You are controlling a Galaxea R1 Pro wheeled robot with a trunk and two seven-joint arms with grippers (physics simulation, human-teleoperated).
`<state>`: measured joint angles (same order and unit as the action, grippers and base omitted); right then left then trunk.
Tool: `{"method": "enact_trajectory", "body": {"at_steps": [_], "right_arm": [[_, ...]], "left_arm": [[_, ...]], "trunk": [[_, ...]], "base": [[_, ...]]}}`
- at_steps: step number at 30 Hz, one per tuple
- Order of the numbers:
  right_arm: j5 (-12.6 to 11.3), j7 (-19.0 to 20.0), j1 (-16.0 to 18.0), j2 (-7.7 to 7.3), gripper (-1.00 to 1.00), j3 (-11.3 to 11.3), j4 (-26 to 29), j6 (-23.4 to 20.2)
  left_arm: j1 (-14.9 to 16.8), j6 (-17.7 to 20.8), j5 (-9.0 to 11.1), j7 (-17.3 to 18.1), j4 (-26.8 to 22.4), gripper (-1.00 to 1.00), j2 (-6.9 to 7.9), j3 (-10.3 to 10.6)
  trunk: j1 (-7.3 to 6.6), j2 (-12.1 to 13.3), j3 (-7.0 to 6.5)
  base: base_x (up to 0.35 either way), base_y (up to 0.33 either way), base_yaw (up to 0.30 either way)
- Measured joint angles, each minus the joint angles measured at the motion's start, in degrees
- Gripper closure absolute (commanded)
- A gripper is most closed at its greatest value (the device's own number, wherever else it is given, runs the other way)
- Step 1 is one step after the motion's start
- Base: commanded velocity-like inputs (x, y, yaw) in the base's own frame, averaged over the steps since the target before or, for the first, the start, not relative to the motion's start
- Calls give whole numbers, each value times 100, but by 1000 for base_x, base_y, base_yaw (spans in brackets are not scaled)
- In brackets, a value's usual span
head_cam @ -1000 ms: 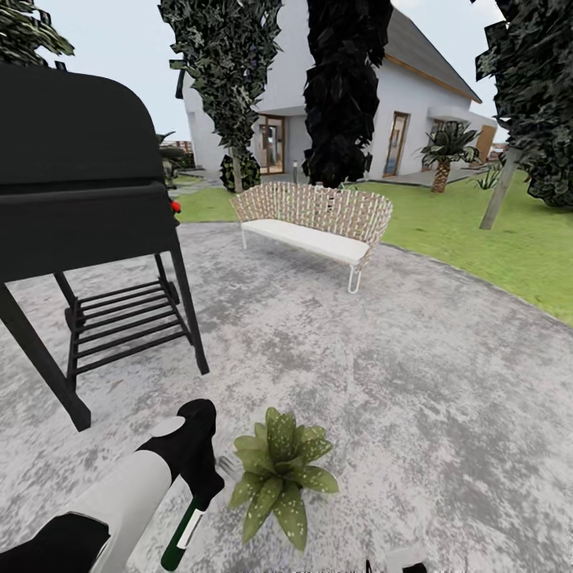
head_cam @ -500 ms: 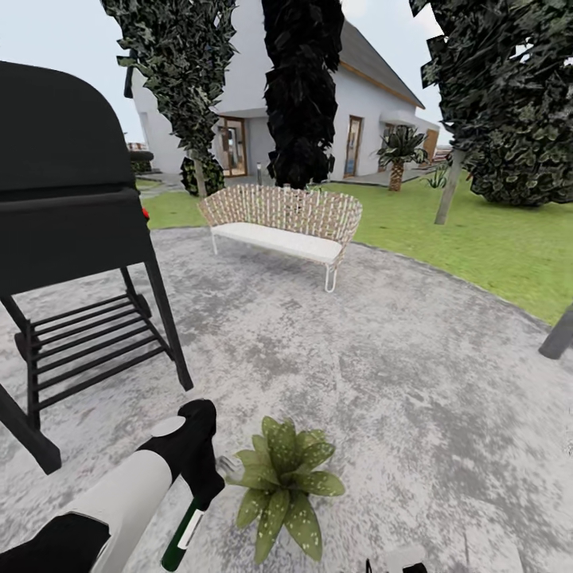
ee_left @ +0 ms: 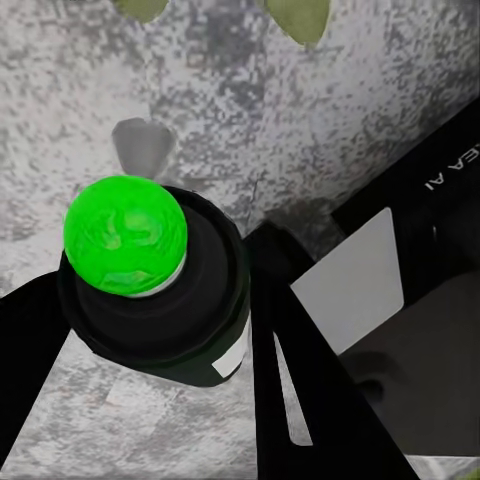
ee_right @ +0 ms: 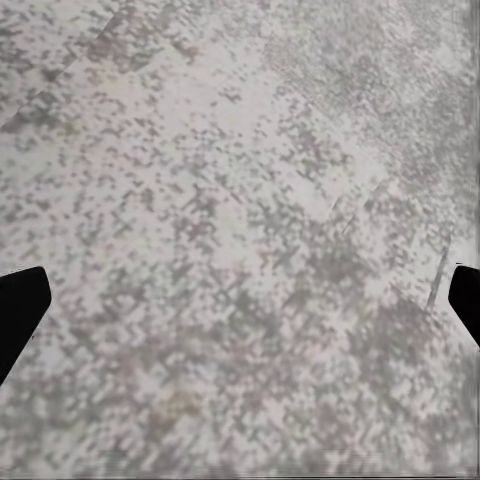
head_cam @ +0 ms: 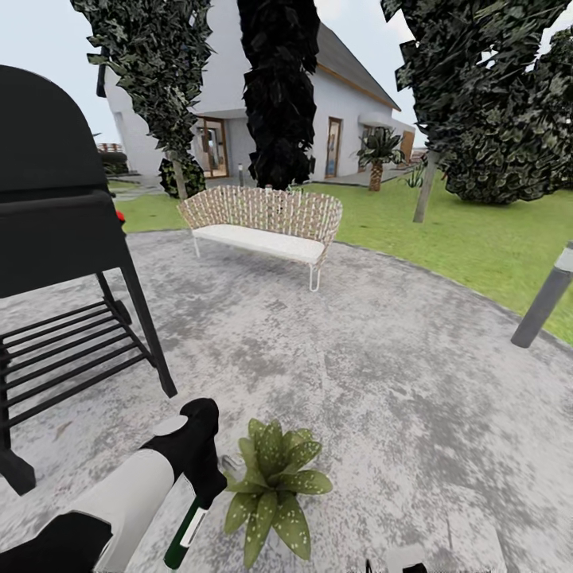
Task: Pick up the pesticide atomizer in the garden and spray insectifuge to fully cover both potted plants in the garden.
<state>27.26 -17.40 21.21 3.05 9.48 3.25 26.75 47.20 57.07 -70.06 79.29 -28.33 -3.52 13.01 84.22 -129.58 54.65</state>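
My left gripper (head_cam: 200, 500) is shut on the pesticide atomizer (head_cam: 185, 532), a dark green bottle with a white label that hangs low over the paving. In the left wrist view the atomizer (ee_left: 160, 320) sits between the black fingers (ee_left: 300, 400), its green dot (ee_left: 125, 235) facing the camera. One potted plant (head_cam: 270, 487), a low rosette of speckled olive leaves, stands right beside the atomizer; leaf tips (ee_left: 300, 15) show past the bottle. My right gripper (ee_right: 240, 300) is open over bare grey paving with nothing between its fingertips (ee_right: 20, 312).
A black grill (head_cam: 56, 239) on legs stands close at the left. Further ahead on the stone paving (head_cam: 382, 374) is a wicker bench (head_cam: 263, 227). A grey bollard (head_cam: 545, 298) leans at the paving's right edge. Lawn, trees and a white house lie beyond.
The head camera has swung right: grill, bench and house slid left in the picture and the bollard came into view. The left arm still holds the atomizer beside the plant.
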Motion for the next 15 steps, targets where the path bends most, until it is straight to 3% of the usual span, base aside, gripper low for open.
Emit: {"method": "enact_trajectory", "body": {"at_steps": [5, 10, 15], "right_arm": [[6, 0, 1, 0, -100, 0, -1, 0], [7, -1, 2, 0, -100, 1, -3, 0], [7, 2, 2, 1, -100, 2, -3, 0]], "left_arm": [[27, 7, -2, -1, -4, 100, 13, 1], [52, 8, -10, 0, -7, 100, 62, 1], [321, 10, 4, 2, 56, 100, 185, -9]], "trunk": [[0, 0, -15], [0, 0, -18], [-1, 0, -18]], "base": [[0, 0, -198], [0, 0, -24], [21, 97, -1]]}}
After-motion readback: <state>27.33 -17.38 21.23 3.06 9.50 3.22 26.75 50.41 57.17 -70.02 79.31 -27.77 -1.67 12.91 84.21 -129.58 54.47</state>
